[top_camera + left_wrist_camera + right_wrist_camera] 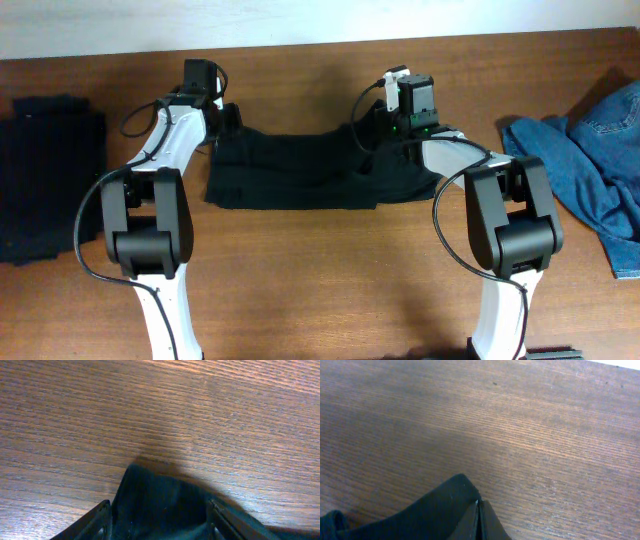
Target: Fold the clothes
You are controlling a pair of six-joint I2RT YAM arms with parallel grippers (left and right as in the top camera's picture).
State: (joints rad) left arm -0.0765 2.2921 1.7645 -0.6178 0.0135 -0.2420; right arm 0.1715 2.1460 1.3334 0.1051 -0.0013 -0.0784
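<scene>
While the right tool (479,510) is pinching the far edge of the black garment (300,170), its fingers pressed together on the cloth, the left tool (157,507) is standing spread, with a corner of the same garment lying between its fingers (102,520). I am not seeing that cloth being squeezed, so I am judging the left grip as not yet made.

The garment is lying on the table (320,280) as a wide, low band, stretching from one tool across to the other and reaching back toward the arms. It is looking flattened out rather than folded, so this piece is, to my eye, only at the point of being picked up by its two far corners.

Out past the left tool, well apart from it, a dark stack (45,180) is sitting squared up; I am taking that as work already done. Out past the right tool, jeans (600,170) are lying in a crumpled heap, untouched.

So roughly one part is looking finished, one is just beginning, and one is waiting.
</scene>
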